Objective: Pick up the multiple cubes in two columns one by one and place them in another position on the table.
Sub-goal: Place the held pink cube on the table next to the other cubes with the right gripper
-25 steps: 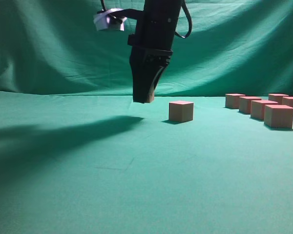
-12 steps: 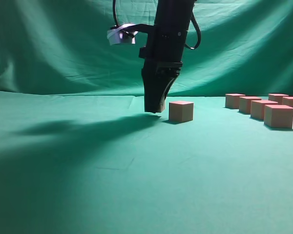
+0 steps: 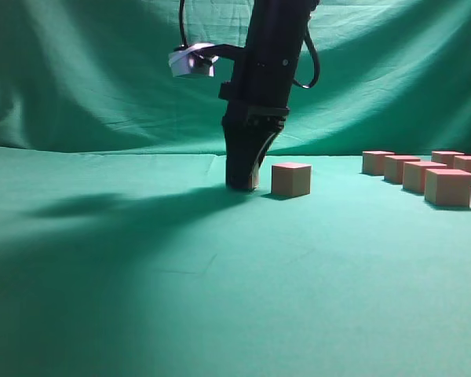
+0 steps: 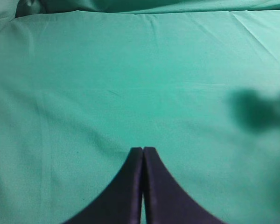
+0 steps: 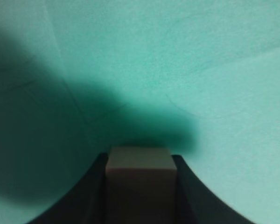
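My right gripper [image 3: 242,185] reaches down to the green table [image 3: 220,298] just left of a lone reddish-pink cube [image 3: 290,179]. It is shut on another cube [image 5: 139,172], which fills the gap between the dark fingers [image 5: 91,196] in the right wrist view; in the exterior view the fingers hide almost all of it. Whether this held cube touches the cloth I cannot tell. Several more cubes [image 3: 424,176] stand in two columns at the far right. My left gripper [image 4: 143,148] is shut with nothing in it, over bare cloth [image 4: 130,70].
Green cloth hangs as a backdrop [image 3: 78,78] behind the table. A white camera box [image 3: 191,60] sticks out left of the right arm. The arm throws a broad shadow [image 3: 86,220] over the left part of the table.
The right arm has moved right and come down, bringing its fingertips from above the cloth to table height beside the lone cube. The cubes on the table have not moved.
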You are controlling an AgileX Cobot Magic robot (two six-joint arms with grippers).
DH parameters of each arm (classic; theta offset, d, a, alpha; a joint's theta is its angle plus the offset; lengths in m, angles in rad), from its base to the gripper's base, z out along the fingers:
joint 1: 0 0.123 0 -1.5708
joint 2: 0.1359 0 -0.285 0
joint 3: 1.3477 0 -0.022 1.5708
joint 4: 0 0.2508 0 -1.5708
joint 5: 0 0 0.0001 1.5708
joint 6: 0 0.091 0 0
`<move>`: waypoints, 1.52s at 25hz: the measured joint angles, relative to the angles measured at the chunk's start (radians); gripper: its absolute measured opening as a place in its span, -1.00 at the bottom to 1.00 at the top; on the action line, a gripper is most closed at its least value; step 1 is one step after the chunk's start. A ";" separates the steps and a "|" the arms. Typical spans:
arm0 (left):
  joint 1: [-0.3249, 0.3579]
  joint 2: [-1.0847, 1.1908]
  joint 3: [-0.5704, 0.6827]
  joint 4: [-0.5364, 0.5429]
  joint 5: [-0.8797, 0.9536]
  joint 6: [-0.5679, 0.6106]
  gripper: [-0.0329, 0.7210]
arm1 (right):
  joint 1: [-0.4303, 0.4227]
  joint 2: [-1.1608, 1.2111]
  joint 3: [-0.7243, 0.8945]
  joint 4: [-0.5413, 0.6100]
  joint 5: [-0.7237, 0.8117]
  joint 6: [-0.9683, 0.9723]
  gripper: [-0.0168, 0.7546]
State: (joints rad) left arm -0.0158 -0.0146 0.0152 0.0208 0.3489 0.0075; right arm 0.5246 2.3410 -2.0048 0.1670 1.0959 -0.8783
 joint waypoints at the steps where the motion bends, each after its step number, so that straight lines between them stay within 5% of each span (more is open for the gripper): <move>1: 0.000 0.000 0.000 0.000 0.000 0.000 -0.91 | 0.000 0.002 0.000 0.000 0.002 0.000 -0.29; 32: 0.000 0.000 0.000 0.000 0.000 0.000 -0.91 | 0.000 0.005 0.000 -0.010 0.021 -0.002 -0.29; 38: 0.000 0.000 0.000 0.000 0.000 0.000 -0.91 | 0.000 0.005 0.000 -0.010 0.013 0.004 0.26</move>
State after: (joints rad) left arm -0.0158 -0.0146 0.0152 0.0208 0.3489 0.0075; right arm 0.5246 2.3458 -2.0048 0.1568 1.1092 -0.8741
